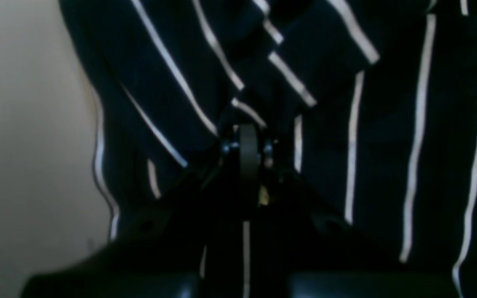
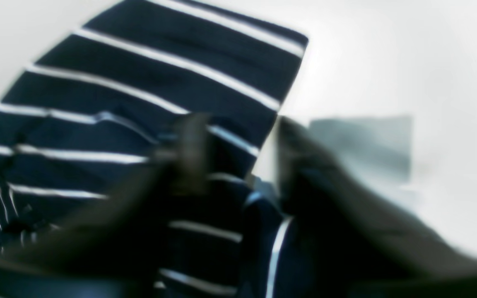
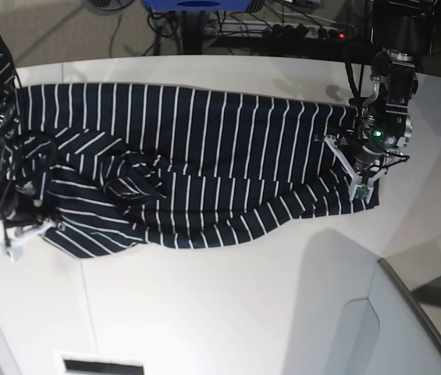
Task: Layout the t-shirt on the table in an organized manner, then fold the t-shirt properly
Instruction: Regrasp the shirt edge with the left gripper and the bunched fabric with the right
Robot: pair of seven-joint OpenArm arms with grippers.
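I have the t-shirt (image 3: 204,164) stretched across the table (image 3: 228,305), bunched toward the right gripper (image 2: 238,145), so both ends need tension to flatten it. My left gripper (image 1: 249,151) is pinched tight on the shirt's far end. Right jaws stand apart at a sleeve edge; too blurred to call a grip.

The t-shirt (image 3: 197,172) lies spread across the table (image 3: 228,312), bunched at its middle.

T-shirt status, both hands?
Left hand shut on t-shirt edge. Right hand astride a fold, grip unclear. Shirt stretched across table, bunched mid-left. Nothing in the way.
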